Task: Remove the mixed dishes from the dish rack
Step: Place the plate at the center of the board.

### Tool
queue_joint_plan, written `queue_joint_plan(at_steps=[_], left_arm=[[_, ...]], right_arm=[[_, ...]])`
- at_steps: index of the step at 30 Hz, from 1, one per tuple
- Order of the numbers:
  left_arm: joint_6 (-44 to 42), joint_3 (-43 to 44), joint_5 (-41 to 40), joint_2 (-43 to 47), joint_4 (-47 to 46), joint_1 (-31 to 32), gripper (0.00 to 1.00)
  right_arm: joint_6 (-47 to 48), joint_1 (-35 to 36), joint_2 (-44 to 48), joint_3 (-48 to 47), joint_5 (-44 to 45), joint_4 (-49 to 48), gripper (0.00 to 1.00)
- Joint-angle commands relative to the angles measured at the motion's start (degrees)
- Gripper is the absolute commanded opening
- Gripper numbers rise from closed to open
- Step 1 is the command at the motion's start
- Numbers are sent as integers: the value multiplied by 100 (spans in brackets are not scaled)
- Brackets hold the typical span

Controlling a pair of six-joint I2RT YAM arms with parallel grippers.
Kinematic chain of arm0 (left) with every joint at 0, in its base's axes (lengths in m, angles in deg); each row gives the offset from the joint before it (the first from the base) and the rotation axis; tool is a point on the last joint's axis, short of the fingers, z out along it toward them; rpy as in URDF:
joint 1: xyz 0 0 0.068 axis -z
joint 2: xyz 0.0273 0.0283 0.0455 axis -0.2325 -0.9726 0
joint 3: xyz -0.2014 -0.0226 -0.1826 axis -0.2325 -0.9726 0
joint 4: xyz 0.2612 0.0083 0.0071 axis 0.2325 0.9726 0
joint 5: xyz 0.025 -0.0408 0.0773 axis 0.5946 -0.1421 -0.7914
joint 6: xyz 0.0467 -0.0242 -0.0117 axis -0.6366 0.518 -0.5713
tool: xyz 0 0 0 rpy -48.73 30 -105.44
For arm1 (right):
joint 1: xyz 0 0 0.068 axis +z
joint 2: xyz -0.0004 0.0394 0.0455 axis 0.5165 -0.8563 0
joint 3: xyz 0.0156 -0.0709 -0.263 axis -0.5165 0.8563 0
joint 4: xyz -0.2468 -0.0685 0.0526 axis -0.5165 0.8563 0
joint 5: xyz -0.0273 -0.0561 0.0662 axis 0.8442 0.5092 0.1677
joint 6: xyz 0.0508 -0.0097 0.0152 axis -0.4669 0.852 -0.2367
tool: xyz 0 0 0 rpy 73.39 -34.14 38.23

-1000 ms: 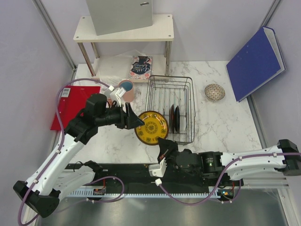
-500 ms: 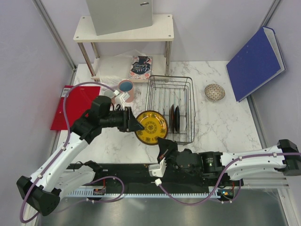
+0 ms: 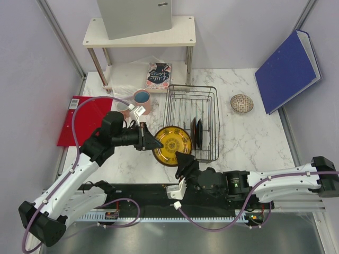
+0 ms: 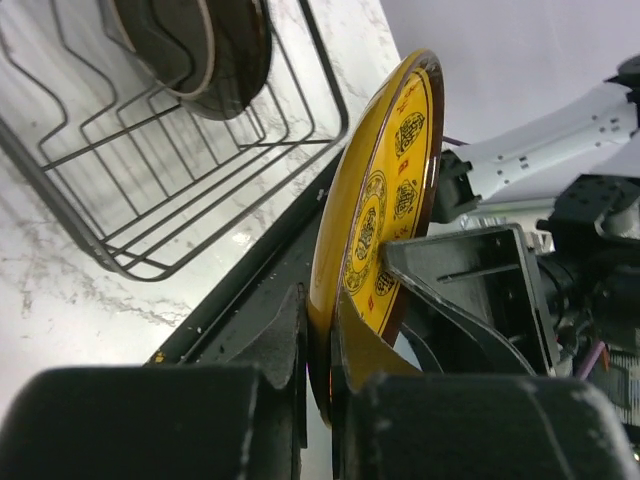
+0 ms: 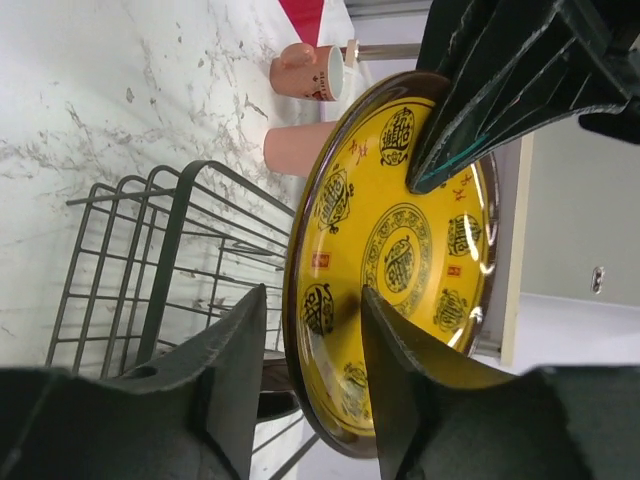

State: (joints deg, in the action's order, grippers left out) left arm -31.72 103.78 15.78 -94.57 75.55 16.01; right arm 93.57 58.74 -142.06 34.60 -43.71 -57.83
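Obs., from above the bench:

Marble table (image 3: 249,137) carries everything. At its far edge stands a white two-tier shelf (image 3: 180,37) with a grey box (image 3: 135,16) on top. A patterned book (image 3: 159,74) lies under the shelf. A blue binder (image 3: 288,71) leans at far right. A red folder (image 3: 87,114) lies flat at left.

The dish rack (image 3: 183,111) sits mid-table. Two dark plates (image 3: 196,132) stand on edge in its near slots, close together.

The black-and-yellow plate (image 3: 175,140) is out of the rack, just beside its near left corner. From above its rim overlaps the rack's wire edge. It is tilted, patterned face up and towards the near side. I cannot tell whether its lower edge touches the table.

The left gripper (image 3: 155,142) comes in from the left. Its jaws are pressed onto the plate's left rim, one finger on each face, and the wrist view shows no gap.

The right gripper (image 5: 315,300) comes in from the near side. Its jaws are spread and straddle the plate's near rim, with daylight between the fingers (image 5: 235,370) and the plate.

The tall pink cup (image 3: 142,100), blue inside, stands upright left of the rack's far corner. The small pink mug (image 3: 124,108) is just beside it. The speckled bowl (image 3: 241,103) sits well apart, on the table right of the rack.
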Motion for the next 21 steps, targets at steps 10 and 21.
queue_joint_plan(at_steps=[10, 21], left_arm=[[62, 160, 47, 273, -533, -106, 2], [9, 899, -1596, 202, 496, -1116, 2]], right_arm=[[-476, -11, 544, 134, 56, -972, 98], [-3469, -11, 1537, -937, 1135, -603, 98]])
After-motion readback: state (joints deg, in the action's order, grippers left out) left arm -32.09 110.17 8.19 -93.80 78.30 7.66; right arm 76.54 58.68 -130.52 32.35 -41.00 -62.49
